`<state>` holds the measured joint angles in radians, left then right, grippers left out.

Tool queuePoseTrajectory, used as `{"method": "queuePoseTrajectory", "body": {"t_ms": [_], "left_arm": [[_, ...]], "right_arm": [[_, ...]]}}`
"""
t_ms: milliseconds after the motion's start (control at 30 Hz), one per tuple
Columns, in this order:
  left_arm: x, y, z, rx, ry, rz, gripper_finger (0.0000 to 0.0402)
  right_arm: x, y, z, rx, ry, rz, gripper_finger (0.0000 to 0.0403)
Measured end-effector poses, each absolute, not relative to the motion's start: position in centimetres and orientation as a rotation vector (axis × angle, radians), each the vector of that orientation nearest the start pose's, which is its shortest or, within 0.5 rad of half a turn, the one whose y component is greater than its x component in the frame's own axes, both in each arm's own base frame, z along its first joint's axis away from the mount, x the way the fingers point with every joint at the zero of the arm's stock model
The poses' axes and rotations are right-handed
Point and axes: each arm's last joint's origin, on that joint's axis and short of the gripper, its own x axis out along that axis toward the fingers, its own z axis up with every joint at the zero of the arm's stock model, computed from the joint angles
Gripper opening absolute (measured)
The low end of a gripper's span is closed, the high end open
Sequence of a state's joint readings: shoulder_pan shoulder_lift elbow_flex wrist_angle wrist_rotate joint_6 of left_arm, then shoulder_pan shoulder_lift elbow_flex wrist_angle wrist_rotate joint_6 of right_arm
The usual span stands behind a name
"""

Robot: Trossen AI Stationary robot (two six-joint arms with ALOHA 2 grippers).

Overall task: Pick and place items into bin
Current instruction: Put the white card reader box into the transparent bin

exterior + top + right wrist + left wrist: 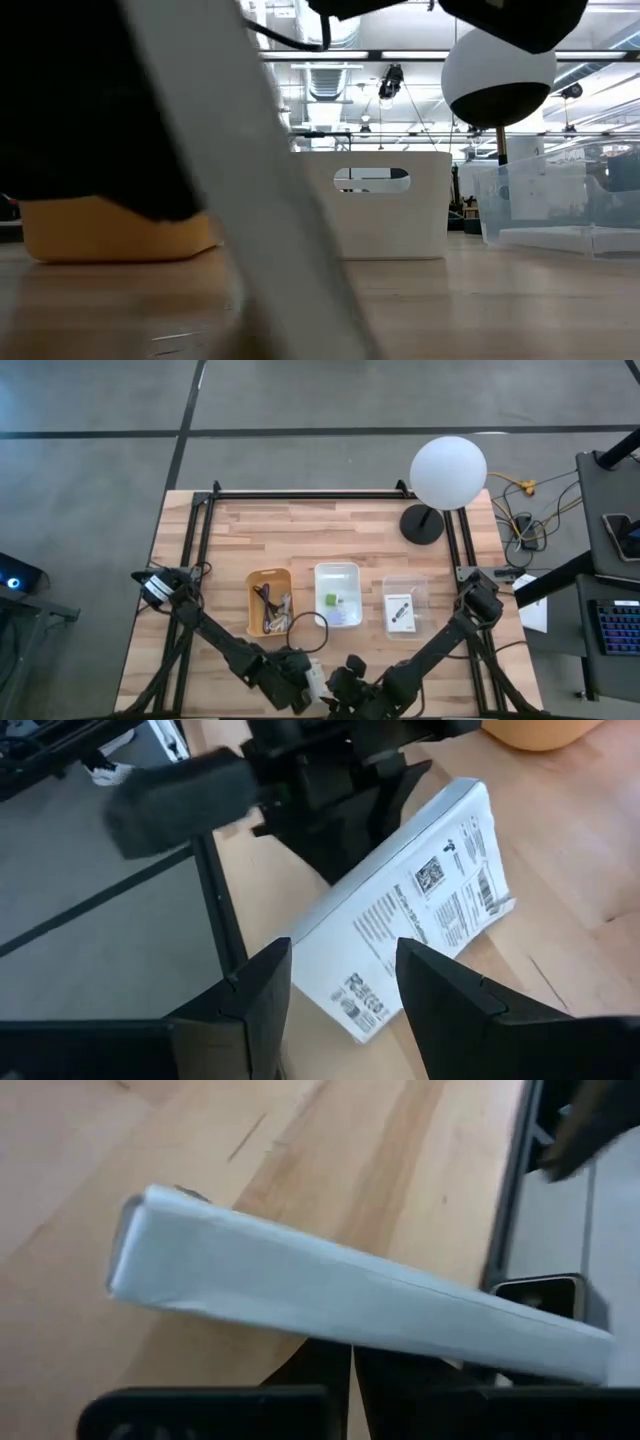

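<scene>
Nearest to the lens in the left wrist view is a flat white box (350, 1300), which the left gripper (352, 1370) has edge-on before it, with its fingers closed but not on it. In the high view this gripper (305, 682) is at the front edge of the tabletop (350, 525), near the middle, and the white box (315, 678) shows there only as a small pale spot. The right gripper (350, 678) is just beside it at the same front edge. In the right wrist view its two fingers stand apart, one on each side of the printed face of the box (420, 910), but I cannot tell if they already touch it.

Three containers stand in a row across the middle of the tabletop. The yellow bin (270, 602) on the left side has dark and grey cables (268, 605) inside. The white bin (338, 595) in the middle holds a tiny green block (329, 600) and something pale purple beside it. The clear bin (404, 607) on the right side contains a white card with a dark printed object (400, 612).

My judgement is that the task is well advanced: several items are already in bins, and no loose item is visible on the bare wood. What remains, as far as I can see, is the white box, which is off the wood at the front edge and must go into one of the bins.
</scene>
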<state>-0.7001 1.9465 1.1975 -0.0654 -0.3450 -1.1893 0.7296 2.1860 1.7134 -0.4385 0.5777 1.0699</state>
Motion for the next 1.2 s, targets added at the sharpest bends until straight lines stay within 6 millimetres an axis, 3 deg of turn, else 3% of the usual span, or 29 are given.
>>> {"method": "queuePoseTrajectory", "body": {"t_ms": [400, 667, 1033, 1200], "left_arm": [[31.8, -25.7, 16.7, -0.737, 0.767, 0.100, 0.0000], [32.1, -25.9, 17.4, -0.708, 0.749, 0.068, 0.0000], [32.2, -25.6, 17.3, -0.682, 0.748, 0.066, 0.0000], [32.6, -25.2, 17.3, -0.685, 0.743, 0.077, 0.0000]], "right_arm": [[36.1, 30.2, 18.1, 0.455, 0.748, -0.237, 0.0169], [34.6, 30.5, 17.8, 0.354, 0.850, -0.263, 0.0173], [32.6, 32.3, 17.7, 0.317, 0.880, -0.223, 0.0256], [32.5, 32.2, 17.3, 0.294, 0.880, -0.228, 0.0271]]}}
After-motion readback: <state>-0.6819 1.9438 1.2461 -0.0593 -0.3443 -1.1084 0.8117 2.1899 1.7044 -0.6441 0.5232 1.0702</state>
